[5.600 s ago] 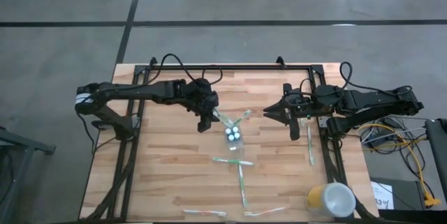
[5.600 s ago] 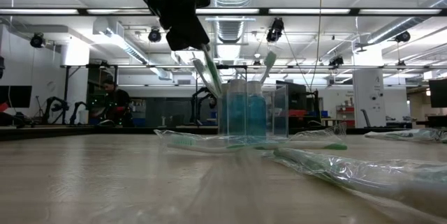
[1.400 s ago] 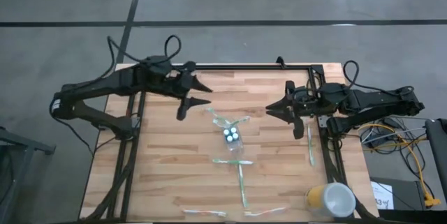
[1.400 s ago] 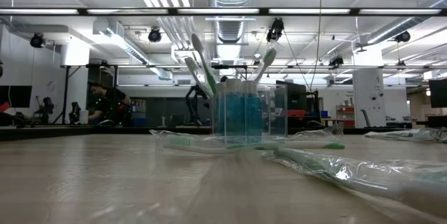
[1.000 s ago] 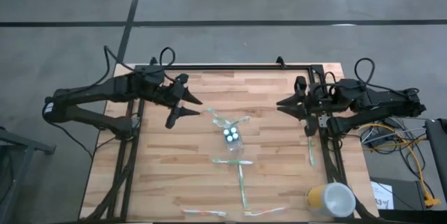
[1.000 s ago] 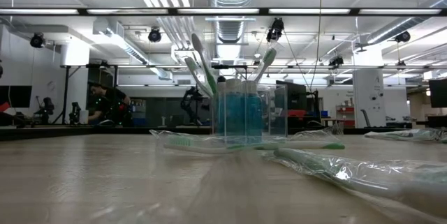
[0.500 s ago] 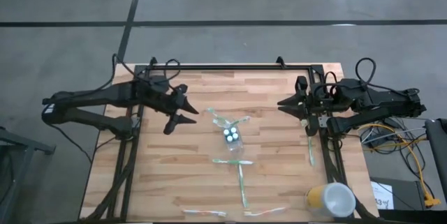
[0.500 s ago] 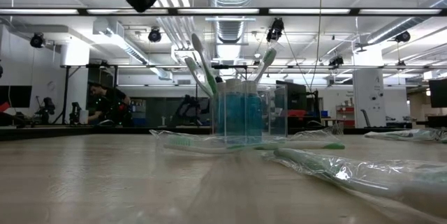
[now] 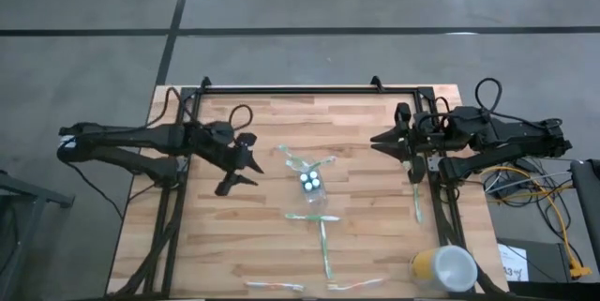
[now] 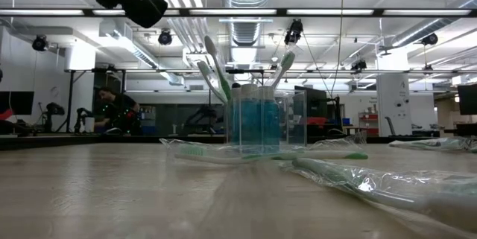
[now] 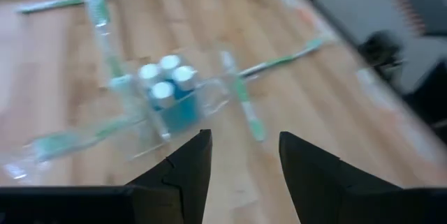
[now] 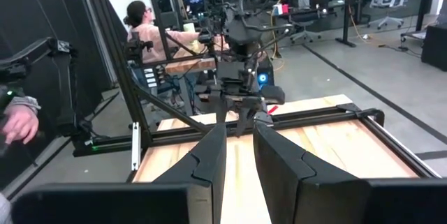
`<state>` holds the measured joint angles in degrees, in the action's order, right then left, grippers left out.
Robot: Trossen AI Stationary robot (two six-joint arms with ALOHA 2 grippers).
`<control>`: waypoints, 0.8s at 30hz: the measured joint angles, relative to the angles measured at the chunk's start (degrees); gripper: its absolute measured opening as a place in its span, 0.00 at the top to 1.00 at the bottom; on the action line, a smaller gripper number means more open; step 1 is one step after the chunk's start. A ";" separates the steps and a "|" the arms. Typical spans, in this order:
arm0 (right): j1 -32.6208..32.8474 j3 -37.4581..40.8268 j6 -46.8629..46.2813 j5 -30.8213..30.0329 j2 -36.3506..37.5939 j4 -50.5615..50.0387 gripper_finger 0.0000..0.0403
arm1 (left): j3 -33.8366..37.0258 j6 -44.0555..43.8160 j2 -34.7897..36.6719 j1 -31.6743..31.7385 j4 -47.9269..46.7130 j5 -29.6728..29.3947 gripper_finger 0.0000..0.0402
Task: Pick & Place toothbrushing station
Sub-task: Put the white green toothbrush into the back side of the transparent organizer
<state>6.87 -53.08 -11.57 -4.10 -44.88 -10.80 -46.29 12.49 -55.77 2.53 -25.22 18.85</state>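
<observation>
Clear cup (image 9: 311,183) w/ four capped tubes (image 11: 166,77) and toothbrushes (image 10: 215,70) sits mid-table, just right of the left gripper (image 9: 246,164), fingers spread & empty, while right gripper (image 9: 379,140) hangs near table's right edge, fingers nearly together, holding nothing.

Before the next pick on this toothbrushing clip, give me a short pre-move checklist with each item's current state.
1. Left claw open and empty, off to the cup's left: ok.
2. Right claw holds nothing, near the table's right edge: ok; its fingers are nearly closed.
3. Clear cup upright mid-table: ok.
4. Four white-capped tubes standing in the cup: ok.
5. Toothbrushes in the cup lean outward but stay inside: ok.
6. All toothbrushes placed: not ok; a loose toothbrush and others lie on the table.
</observation>
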 joint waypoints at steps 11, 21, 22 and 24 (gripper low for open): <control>0.00 -0.02 0.28 -0.37 -1.86 -0.42 0.83 | 8.49 -2.24 0.00 -8.17 20.89 -11.40 0.57; 0.00 -0.02 0.86 -0.42 -1.73 -2.52 0.83 | 19.12 -10.02 -1.41 -11.45 36.05 -16.41 0.57; 0.00 -0.02 1.48 -0.42 -1.73 -2.50 0.83 | 19.48 -9.39 -1.65 -11.69 38.01 -17.03 0.57; 0.00 -0.02 2.57 -0.42 -1.73 -2.47 0.83 | 19.67 -8.01 -2.61 -12.02 39.43 -18.44 0.57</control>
<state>6.87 -53.10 -9.00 -4.51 -46.61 -13.27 -26.61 4.48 -58.38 -9.49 14.21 0.41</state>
